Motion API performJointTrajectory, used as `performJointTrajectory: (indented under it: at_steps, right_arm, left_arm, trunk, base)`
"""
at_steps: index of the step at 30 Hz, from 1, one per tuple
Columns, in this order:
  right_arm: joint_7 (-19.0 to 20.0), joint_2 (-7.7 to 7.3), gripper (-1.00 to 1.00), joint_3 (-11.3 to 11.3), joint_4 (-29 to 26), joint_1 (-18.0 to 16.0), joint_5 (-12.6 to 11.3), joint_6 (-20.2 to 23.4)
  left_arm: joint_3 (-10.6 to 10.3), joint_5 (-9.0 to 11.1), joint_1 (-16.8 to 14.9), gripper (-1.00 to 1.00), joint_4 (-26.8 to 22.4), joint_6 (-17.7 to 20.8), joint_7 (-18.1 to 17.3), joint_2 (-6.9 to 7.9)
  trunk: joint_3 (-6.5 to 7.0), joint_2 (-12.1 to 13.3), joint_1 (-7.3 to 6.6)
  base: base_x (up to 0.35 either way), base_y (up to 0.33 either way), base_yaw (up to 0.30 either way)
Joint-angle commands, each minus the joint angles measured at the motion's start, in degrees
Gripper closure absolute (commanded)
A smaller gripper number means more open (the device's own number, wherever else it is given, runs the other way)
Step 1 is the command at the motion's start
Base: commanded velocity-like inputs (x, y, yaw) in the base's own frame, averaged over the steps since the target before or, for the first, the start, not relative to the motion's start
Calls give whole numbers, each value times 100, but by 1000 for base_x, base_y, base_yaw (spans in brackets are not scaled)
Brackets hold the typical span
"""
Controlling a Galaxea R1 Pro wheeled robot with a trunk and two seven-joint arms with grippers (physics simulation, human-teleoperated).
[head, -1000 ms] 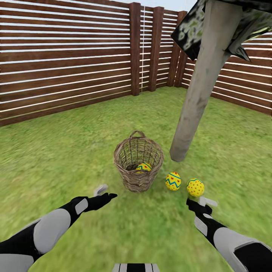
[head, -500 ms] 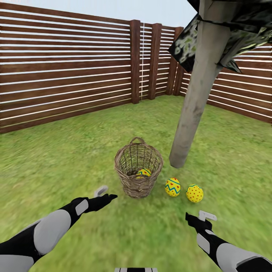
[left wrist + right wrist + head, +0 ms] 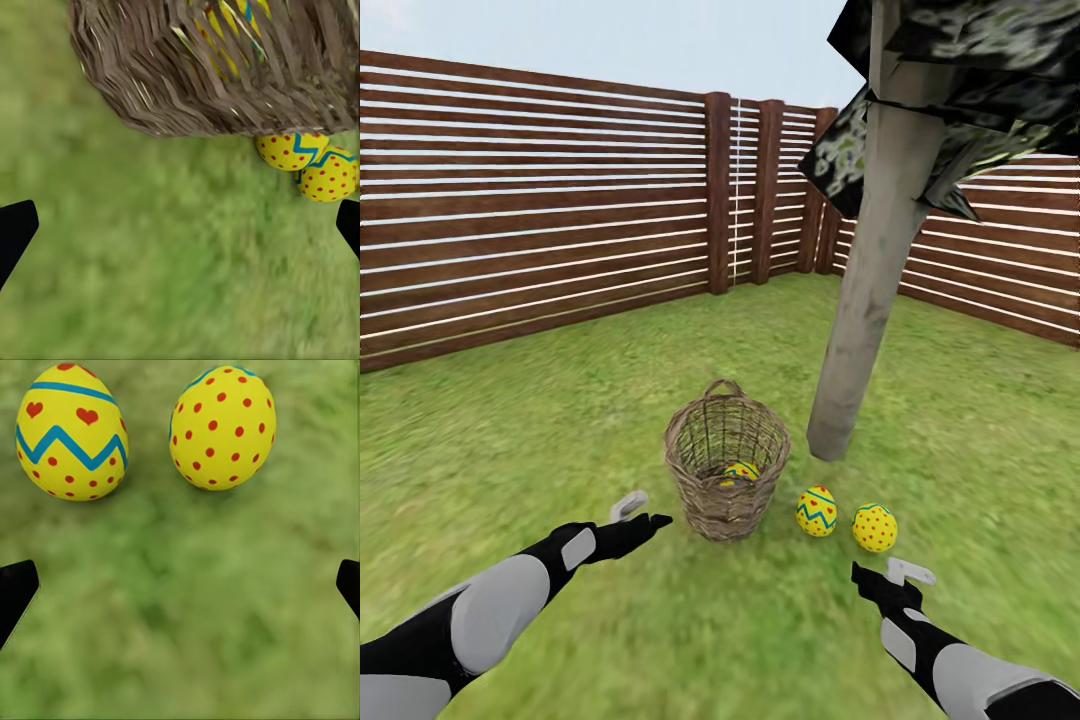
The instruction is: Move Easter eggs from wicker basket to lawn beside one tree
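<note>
While both end effectors, left (image 3: 642,512) and right (image 3: 895,577), hang open over the green lawn (image 3: 510,420) inside the brown fence (image 3: 530,200), one egg (image 3: 740,471) sits in the basket (image 3: 727,458) and two eggs (image 3: 817,511) lie by the tree (image 3: 865,280).

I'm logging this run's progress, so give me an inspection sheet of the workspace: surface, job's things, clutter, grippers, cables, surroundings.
Surface: lawn, mottled green grass.
Job's things: wicker basket upright, one egg in the basket; zigzag egg and dotted egg side by side on the grass near the tree trunk.
Clutter: nothing seen.
Grippers: left gripper open, empty, near the basket; right gripper open, empty, short of the two eggs.
Cables: nothing seen.
Surroundings: slatted brown fence, sky above.
</note>
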Motion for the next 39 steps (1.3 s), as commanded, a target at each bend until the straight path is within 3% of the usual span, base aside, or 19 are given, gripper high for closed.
performJointTrajectory:
  at_steps: [1, 11, 17, 19, 23, 29, 31, 32, 34, 38, 39]
  right_arm:
    - [-28, 0, -100, 48, -3, -1, -28, -6]
    - [-46, -9, -100, 54, -63, -1, -7, 86]
    - [-61, -124, -100, 52, -343, -1, 10, 892]
    - [-58, -189, -100, 51, -416, -1, 7, 1126]
    - [-58, -255, -100, 45, -477, -1, 4, 1327]
    - [-121, -323, -100, 41, -590, -3, 7, 1385]
    - [-239, -403, -100, 41, -836, -2, 10, 1472]
    - [-273, -433, -100, 41, -919, -2, 10, 1533]
    - [-404, -539, -100, 41, -1199, -4, 11, 1893]
    - [-970, -815, -100, 31, -2102, -9, 8, 3227]
    - [-1060, -845, -100, 29, -2264, -9, 7, 3390]
  left_arm:
    - [44, -28, 0, -100, -9, 46, -14, 0]
    - [44, -28, 32, -100, -9, 48, 53, 1]
    - [45, -27, 163, -100, -11, 46, 412, 25]
    - [49, -23, 296, -100, -15, 43, 650, 93]
    - [55, -14, 471, -100, -17, 33, 1113, 383]
    - [60, 28, 510, -100, -54, 51, 1269, 737]
    - [61, 36, 518, -100, -152, 71, 1342, 952]
    - [61, 35, 518, -100, -190, 78, 1358, 991]
    - [59, 34, 518, -100, -332, 125, 1409, 1071]
    - [46, 28, 520, -100, -838, 437, 1521, 1146]
    - [43, 25, 519, -100, -931, 490, 1528, 1152]
  trunk:
    - [18, 0, -3]
    - [240, 13, -29]
    - [373, 22, -45]
    - [417, 24, -50]
    - [505, 30, -60]
    - [638, 38, -76]
    - [683, 40, -81]
    - [705, 42, -83]
    - [705, 42, -83]
    - [705, 42, -83]
    - [705, 42, -83]
  base:
    - [0, 0, 0]
    - [0, 0, 0]
    - [0, 0, 0]
    - [0, 0, 0]
    - [0, 0, 0]
    - [0, 0, 0]
    - [0, 0, 0]
    - [0, 0, 0]
    - [0, 0, 0]
    - [0, 0, 0]
    - [0, 0, 0]
